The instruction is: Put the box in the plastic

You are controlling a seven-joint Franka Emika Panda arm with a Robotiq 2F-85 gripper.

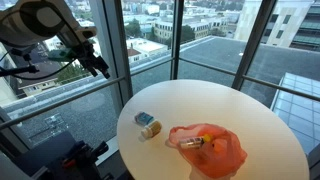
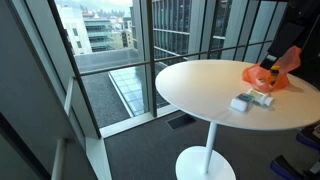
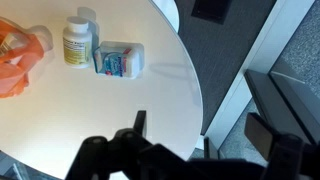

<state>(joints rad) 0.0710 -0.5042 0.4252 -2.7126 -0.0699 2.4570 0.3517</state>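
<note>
A small white and blue box (image 3: 119, 60) lies on the round white table (image 3: 100, 110) next to a pill bottle (image 3: 77, 42) on its side. An orange plastic bag (image 3: 20, 60) with some items in it lies beyond the bottle. In both exterior views the box (image 1: 144, 119) (image 2: 241, 102) sits apart from the bag (image 1: 205, 148) (image 2: 272, 72), with the bottle (image 1: 152, 129) (image 2: 262, 98) between them. My gripper (image 3: 198, 130) is open and empty, held high above and off the table's edge, far from the box; in an exterior view it (image 1: 100, 65) hangs by the window.
The table (image 1: 280, 125) stands on a single pedestal beside floor-to-ceiling windows with dark frames (image 1: 120, 40). The table edge (image 3: 190, 90) drops to grey carpet (image 2: 140, 150). A dark object (image 1: 75, 158) sits on the floor under the arm.
</note>
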